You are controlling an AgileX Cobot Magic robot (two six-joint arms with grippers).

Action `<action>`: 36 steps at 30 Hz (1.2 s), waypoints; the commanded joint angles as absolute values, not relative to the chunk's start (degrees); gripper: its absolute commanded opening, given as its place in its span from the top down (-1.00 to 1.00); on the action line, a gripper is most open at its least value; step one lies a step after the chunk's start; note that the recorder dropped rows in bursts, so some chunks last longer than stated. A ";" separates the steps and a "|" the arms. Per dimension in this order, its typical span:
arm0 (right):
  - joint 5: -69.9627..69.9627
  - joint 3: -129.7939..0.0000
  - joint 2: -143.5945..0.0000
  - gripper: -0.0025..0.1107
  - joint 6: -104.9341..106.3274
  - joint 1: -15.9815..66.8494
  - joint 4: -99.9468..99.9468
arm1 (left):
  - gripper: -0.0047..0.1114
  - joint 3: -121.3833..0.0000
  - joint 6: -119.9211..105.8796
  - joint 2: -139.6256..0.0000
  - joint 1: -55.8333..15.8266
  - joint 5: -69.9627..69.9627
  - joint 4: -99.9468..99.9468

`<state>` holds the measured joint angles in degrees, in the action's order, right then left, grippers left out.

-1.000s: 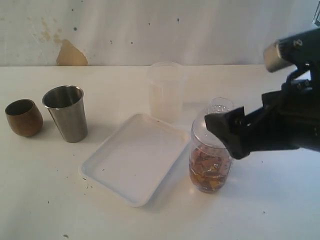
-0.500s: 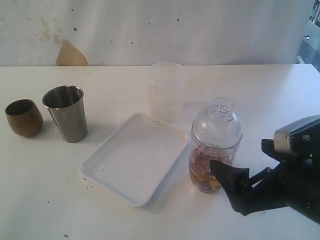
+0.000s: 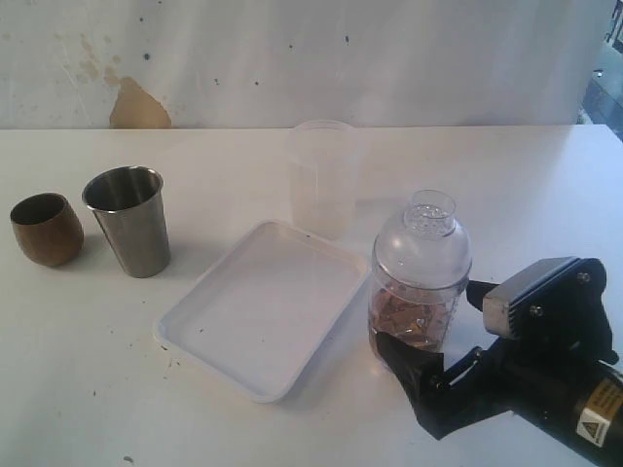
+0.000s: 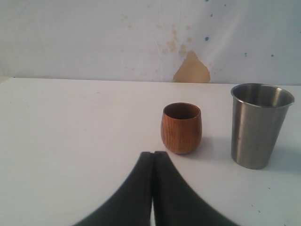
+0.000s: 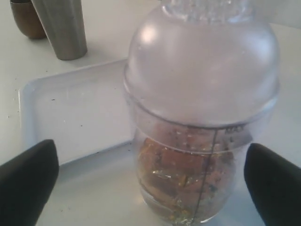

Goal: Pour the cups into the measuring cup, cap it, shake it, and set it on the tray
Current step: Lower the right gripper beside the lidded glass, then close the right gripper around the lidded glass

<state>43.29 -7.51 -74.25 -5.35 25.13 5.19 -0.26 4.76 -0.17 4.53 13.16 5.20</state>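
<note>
Here, the right gripper (image 3: pixel 428 313) is holding its fingers spread either side of the clear graduated plastic measuring cup (image 3: pixel 417 326), which is wearing its clear dome cap (image 3: pixel 421 248) and standing on the table (image 3: pixel 78 389) just beside the shallow white rectangular tray (image 3: pixel 255 331). The left gripper (image 4: pixel 153 155) is pressing its fingers together.

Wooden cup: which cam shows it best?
Left wrist view: the wooden cup stands close, whole and unobstructed, beside the steel tumbler. The exterior view shows it whole but small, at the far left. The right wrist view catches only a cropped part at the frame edge.
</note>
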 commanded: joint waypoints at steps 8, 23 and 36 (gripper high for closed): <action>59.69 -8.65 -91.14 -0.90 -1.05 25.13 -3.03 | 0.92 0.00 4.98 0.00 4.51 13.30 5.51; 61.86 -17.74 -102.85 -0.90 0.00 25.13 -3.13 | 0.92 0.00 4.98 0.00 4.51 13.30 5.51; 63.06 -18.23 -102.85 -0.90 0.00 25.13 -2.97 | 0.92 0.00 4.88 0.00 4.51 13.30 5.51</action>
<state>62.39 -17.86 -102.71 -0.65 25.13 -2.83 -0.26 4.76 -0.17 4.53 13.16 5.20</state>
